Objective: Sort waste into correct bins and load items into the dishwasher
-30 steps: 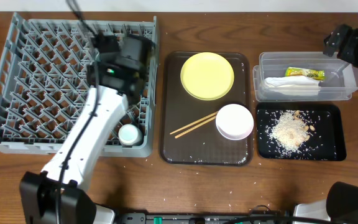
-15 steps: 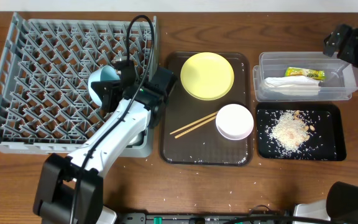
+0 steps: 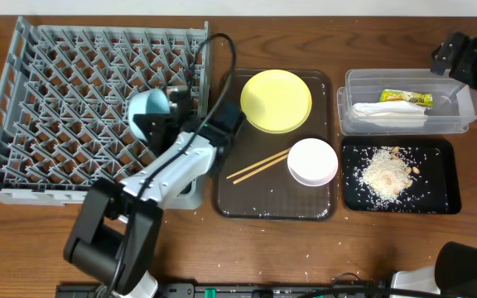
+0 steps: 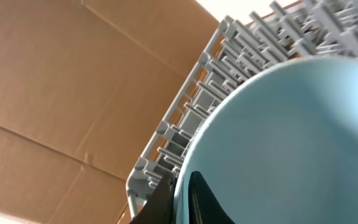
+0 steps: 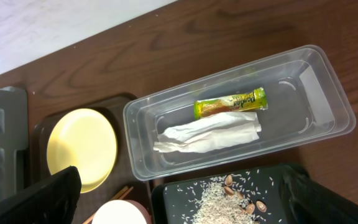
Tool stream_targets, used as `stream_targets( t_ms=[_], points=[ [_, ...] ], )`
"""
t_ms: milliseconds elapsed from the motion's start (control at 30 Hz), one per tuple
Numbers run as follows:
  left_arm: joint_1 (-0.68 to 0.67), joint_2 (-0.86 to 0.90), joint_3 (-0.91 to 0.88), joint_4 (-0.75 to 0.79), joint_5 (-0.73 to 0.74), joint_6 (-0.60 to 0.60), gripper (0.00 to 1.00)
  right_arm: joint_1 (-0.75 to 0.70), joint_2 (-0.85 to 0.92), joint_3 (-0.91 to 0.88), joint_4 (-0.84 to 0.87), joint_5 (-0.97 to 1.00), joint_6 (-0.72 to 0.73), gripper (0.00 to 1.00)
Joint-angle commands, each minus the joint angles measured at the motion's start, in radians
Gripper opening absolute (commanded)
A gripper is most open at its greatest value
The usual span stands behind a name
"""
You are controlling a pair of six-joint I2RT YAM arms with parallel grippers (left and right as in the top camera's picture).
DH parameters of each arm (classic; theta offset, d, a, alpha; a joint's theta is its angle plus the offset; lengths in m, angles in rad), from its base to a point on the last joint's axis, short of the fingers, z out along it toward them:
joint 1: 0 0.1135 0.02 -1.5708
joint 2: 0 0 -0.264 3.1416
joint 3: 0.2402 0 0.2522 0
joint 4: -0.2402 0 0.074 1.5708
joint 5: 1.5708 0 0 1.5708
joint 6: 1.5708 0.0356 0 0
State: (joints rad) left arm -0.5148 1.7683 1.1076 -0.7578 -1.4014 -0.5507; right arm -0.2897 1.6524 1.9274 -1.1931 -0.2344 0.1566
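Loading looks to be the step in hand: the left gripper (image 4: 184, 198) pinches the rim of the light-blue round bowl (image 3: 148, 112), one dark finger inside the lip and one outside. It holds the bowl on edge over the right side of the large grey plastic peg rack (image 3: 23, 99), most likely so that it can slot upright between the pegs rather than lie flat. The right gripper (image 5: 179, 193) hangs wide apart and empty above the clear rectangular plastic tub (image 5: 328, 93), parked clear of the left arm's work. In that tub lie the small yellow-green snack wrapper (image 5: 230, 102) and the crumpled white paper napkin (image 5: 207, 134), while the pale beige rice-like crumbs (image 3: 385, 174) are heaped on the shallow glossy black tray (image 3: 441, 203), so the sorting appears done. On the dark-brown serving tray (image 3: 230, 190) the round yellow plate (image 3: 276, 100), the white bowl (image 3: 312, 161) and the wooden chopsticks (image 3: 257, 166) wait unloaded.
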Motion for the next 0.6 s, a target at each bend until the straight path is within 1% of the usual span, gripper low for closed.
stream_targets(
  t_ms=[0, 267, 300, 367, 500, 567],
  points=[
    [-0.034, 0.029, -0.005, 0.000, -0.006, -0.020, 0.07, -0.010, 0.003, 0.006, -0.002, -0.002, 0.011, 0.99],
    [-0.072, 0.030, -0.005, -0.004, 0.002, 0.000, 0.08, -0.010, 0.003, 0.006, -0.002, -0.002, 0.011, 0.99],
    [-0.074, 0.030, -0.005, -0.004, 0.002, 0.000, 0.11, -0.010, 0.003, 0.006, -0.002, -0.002, 0.011, 0.99],
    [-0.080, 0.029, -0.004, -0.004, 0.025, 0.000, 0.22, -0.010, 0.003, 0.006, -0.002, -0.002, 0.011, 0.99],
    [-0.092, 0.026, -0.004, -0.004, 0.145, 0.000, 0.31, -0.010, 0.003, 0.006, -0.002, -0.002, 0.011, 0.99],
    [-0.095, 0.019, -0.004, -0.004, 0.238, 0.000, 0.35, -0.010, 0.003, 0.006, -0.002, -0.002, 0.011, 0.99]
  ],
)
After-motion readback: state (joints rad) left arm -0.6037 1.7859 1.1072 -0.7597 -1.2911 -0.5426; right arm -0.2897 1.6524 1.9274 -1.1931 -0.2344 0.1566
